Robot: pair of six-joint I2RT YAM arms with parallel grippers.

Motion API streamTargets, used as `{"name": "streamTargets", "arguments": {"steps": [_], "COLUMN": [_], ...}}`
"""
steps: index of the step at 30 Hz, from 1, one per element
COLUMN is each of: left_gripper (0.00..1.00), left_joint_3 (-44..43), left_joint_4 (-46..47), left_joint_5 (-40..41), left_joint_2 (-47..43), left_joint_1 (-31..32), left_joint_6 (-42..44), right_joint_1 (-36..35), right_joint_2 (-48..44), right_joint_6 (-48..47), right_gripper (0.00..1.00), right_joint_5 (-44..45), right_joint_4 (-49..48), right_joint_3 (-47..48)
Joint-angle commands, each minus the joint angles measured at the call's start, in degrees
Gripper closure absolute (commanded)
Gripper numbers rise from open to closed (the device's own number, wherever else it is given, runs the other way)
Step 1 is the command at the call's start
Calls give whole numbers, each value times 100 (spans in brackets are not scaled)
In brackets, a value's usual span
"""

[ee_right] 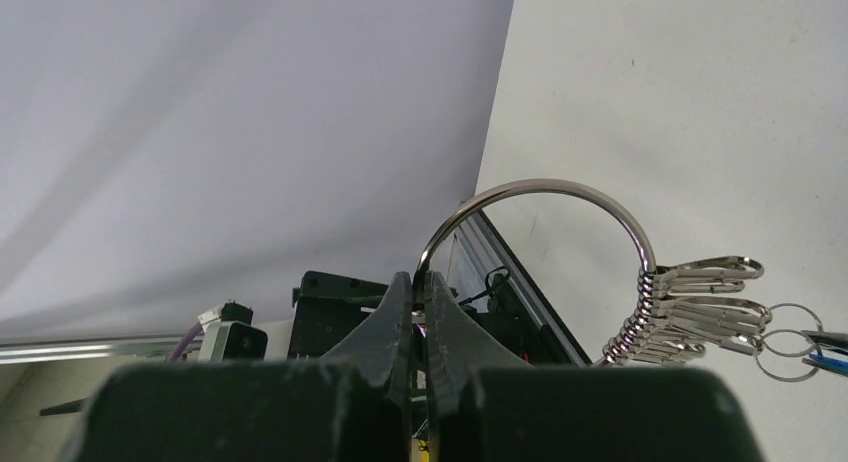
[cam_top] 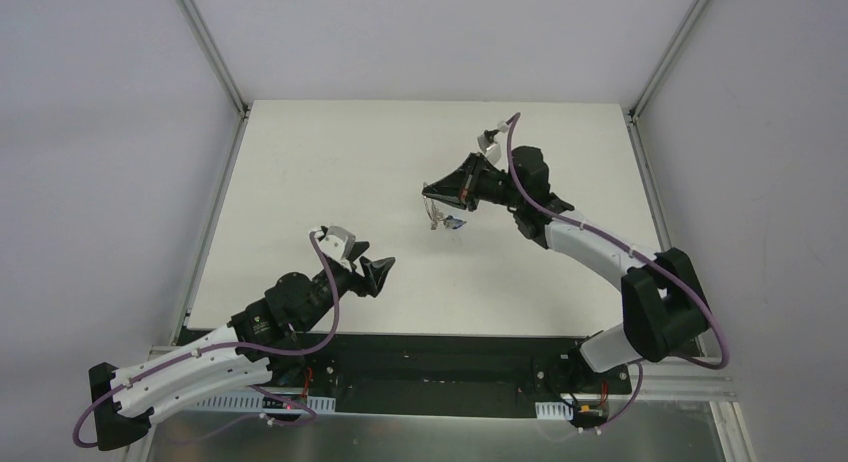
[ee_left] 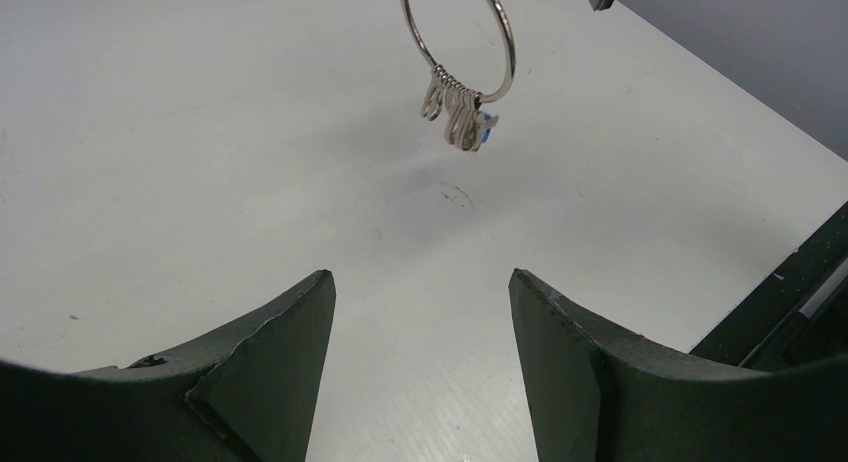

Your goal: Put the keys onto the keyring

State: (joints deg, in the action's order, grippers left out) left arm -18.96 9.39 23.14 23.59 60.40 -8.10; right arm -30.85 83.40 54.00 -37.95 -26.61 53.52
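Right pincer [ee_right: 418,282] is clamped on the keyring [ee_right: 540,183], keys [ee_left: 455,110] dangling over the table [ee_left: 200,132], at roughly one o'clock from the open, empty left pincer [ee_left: 420,282].

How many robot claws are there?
2. The left gripper is open over the near part of the table. The right gripper is farther back, shut on the keyring, holding it up off the table.

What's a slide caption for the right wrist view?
Right hand shut on the keyring, silver clasps and blue key hanging off it.
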Motion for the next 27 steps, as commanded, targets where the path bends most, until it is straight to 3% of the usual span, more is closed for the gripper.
{"name": "streamTargets", "arguments": {"steps": [1, 7, 15, 27], "left_gripper": [36, 36, 36, 36], "left_joint_3": [8, 6, 50, 33], "left_joint_4": [176, 163, 149, 219], "left_joint_5": [109, 129, 179, 172], "left_joint_2": [-10, -29, -127, 49], "left_joint_1": [17, 16, 16, 17], "left_joint_6": [-32, -26, -20, -24], "right_joint_1": [-93, -497, -812, -134], "right_joint_2": [418, 1294, 2723, 1776], "right_joint_6": [603, 763, 1761, 1037], "right_gripper": [100, 100, 100, 100], "right_joint_5": [-154, 37, -161, 104], "right_joint_4": [-1230, -1490, -2572, -1998], "right_joint_3": [5, 520, 903, -653]}}
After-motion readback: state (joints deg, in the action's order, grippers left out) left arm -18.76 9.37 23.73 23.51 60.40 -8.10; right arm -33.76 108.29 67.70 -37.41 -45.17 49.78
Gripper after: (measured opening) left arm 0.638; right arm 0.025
